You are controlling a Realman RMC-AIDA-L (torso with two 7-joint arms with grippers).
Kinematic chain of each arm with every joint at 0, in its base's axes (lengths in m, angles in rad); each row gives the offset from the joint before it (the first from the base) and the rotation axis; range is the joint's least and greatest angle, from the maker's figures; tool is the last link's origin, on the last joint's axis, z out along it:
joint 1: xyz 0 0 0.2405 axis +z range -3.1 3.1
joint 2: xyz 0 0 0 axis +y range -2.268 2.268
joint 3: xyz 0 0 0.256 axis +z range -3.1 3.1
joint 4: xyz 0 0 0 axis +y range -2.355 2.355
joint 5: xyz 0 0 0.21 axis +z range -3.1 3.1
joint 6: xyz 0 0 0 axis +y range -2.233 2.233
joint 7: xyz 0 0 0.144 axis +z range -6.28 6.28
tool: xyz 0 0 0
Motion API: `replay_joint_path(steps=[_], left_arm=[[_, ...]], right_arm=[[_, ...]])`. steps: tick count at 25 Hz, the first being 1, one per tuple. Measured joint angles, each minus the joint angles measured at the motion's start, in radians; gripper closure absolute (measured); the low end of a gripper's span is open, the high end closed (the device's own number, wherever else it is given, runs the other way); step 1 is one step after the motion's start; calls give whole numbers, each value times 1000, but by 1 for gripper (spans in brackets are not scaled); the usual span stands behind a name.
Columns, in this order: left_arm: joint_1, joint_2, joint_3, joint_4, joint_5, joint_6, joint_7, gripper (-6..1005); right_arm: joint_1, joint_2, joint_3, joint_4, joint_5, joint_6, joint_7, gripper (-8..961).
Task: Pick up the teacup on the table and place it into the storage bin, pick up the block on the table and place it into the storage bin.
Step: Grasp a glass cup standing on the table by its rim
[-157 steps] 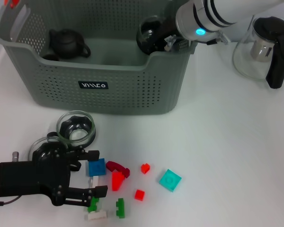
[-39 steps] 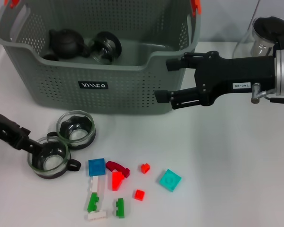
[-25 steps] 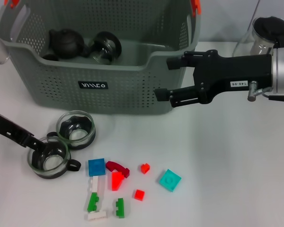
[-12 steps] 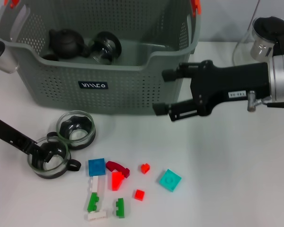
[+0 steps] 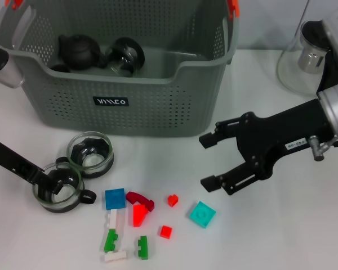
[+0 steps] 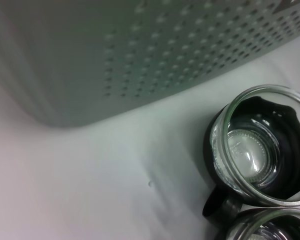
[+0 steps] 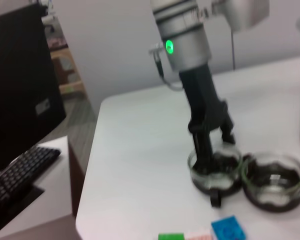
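Your right end effector (image 5: 213, 161), jaws spread and empty, has just swung over from the bin (image 5: 158, 107) toward the teal block (image 5: 202, 214), while your left end effector (image 5: 47, 181) is open inside a teacup (image 5: 58, 189) on the counter (image 5: 281, 225).

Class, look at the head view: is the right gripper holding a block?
No. The right gripper hangs open and empty above the table, near the teal block.
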Motion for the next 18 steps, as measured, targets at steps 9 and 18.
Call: replay_joint_path(steps=[9, 18], left_arm=[[2, 1, 5, 0, 0, -1, -9, 66], [-4, -1, 43, -2, 0, -18, -32, 67]], right_arm=[[45, 8, 8, 84, -49, 37, -13, 6], [38, 11, 8, 87, -46, 49, -11, 6]])
